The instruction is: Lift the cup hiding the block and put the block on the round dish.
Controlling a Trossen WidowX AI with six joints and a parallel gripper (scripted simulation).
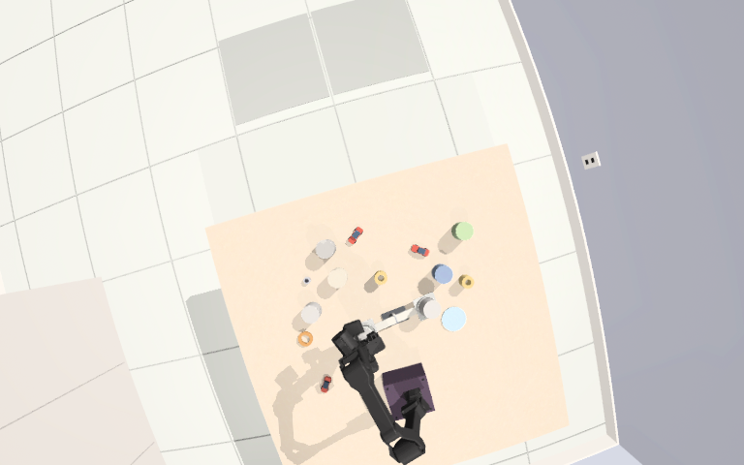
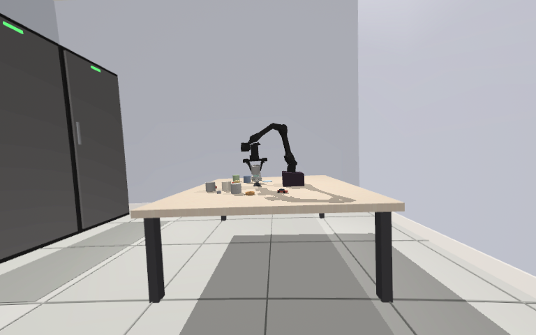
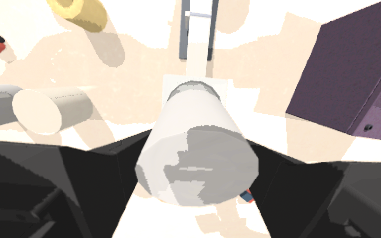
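Note:
My gripper (image 1: 364, 333) (image 2: 255, 167) (image 3: 193, 136) is shut on a pale grey cup (image 3: 197, 149) (image 2: 255, 169) and holds it upside down above the near end of the small balance (image 1: 396, 315) (image 3: 197, 30). The balance's white end pad (image 3: 173, 83) shows just past the cup's rim. The second cup (image 1: 430, 309) stands on the far end of the balance. The round light-blue dish (image 1: 453, 318) lies right beside that cup. No block shows in any view; the held cup covers the spot under it.
The arm's purple base box (image 1: 408, 386) (image 3: 346, 84) stands close by. Grey, cream, blue and green cylinders (image 1: 325, 248) (image 1: 336, 277) (image 1: 442, 273) (image 1: 462, 231), yellow and orange rings (image 1: 380, 277) (image 1: 304, 338) and small red toy cars (image 1: 355, 234) (image 1: 325, 383) are scattered about.

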